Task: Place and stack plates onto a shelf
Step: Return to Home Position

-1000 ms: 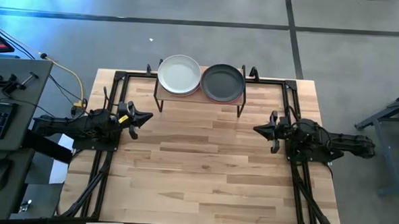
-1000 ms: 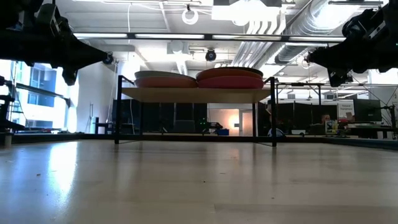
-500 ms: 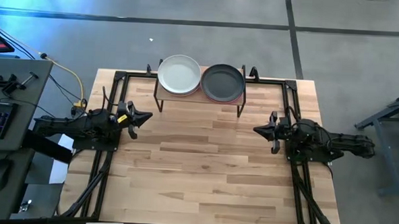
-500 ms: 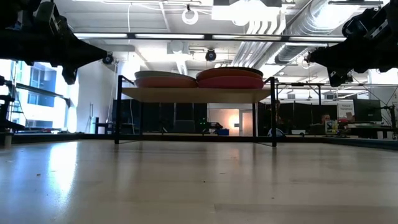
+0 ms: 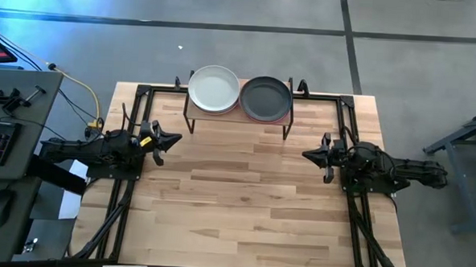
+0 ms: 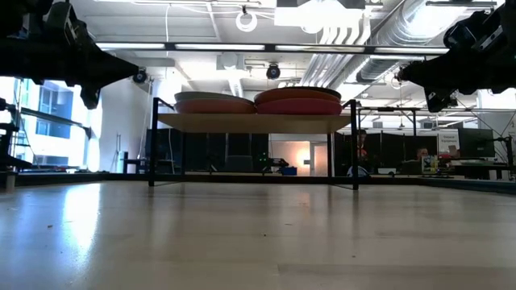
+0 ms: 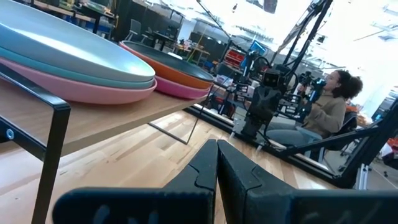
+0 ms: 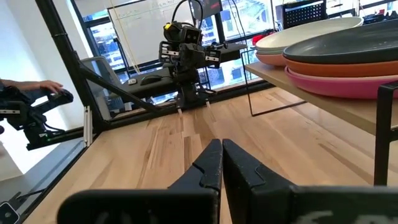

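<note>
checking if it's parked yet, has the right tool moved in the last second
No. The right tool sits at the same spot relative to the shelf.

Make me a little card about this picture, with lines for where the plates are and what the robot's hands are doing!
Place: the shelf stands at the far edge of the table, with two plate stacks side by side.
Left stack: pale plate on top.
Right stack: dark grey plate on top, orange plate under it, pink plate at the bottom.
Left arm: left gripper over the table's left side, fingers shut, empty.
Right arm: right gripper over the right side, fingers shut, empty.
</note>
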### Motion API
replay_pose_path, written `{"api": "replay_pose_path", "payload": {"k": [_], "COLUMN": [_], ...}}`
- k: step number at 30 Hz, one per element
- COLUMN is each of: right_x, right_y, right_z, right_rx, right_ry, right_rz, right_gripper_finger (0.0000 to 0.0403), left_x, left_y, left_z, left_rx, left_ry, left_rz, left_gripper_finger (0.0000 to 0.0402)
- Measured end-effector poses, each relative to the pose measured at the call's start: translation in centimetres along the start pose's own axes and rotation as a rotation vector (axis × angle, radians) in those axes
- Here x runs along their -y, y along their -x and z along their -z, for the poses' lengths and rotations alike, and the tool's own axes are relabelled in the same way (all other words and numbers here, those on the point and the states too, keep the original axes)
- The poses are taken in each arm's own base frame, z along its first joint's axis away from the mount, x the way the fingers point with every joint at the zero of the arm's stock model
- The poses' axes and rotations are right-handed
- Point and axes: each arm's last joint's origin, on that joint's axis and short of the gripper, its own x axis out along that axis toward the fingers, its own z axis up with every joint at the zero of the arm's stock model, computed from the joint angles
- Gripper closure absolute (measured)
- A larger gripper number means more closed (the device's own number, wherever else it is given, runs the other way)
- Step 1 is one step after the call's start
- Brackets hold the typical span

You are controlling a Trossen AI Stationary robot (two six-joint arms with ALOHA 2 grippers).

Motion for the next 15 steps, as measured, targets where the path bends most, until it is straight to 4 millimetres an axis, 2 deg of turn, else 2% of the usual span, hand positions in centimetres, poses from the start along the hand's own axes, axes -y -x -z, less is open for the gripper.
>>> {"api": "replay_pose_path", "payload": {"k": [4,7,13,15], "right_x": [0.00,0.00,0.00,0.00], "right_y": [0.00,0.00,0.00,0.00], "right_z": [0.00,0.00,-0.01,-0.01], "right_rx": [0.000,0.000,0.000,0.000], "right_ry": [0.000,0.000,0.000,0.000], "right_rz": [0.000,0.000,0.000,0.000], "right_gripper_finger": [0.0402,0.0402,0.0402,0.0402], "left_x": [-0.02,0.01,0.64,0.70], "left_y": [-0.01,0.00,0.14,0.16], "left_z": [0.00,0.02,0.72,0.78], "left_rx": [0.000,-0.003,-0.109,-0.114], "left_ry": [-0.010,-0.117,-0.283,-0.312], "left_rz": [-0.002,0.006,0.279,0.307], "left_gripper_finger": [0.0402,0.0402,0.0402,0.0402]}}
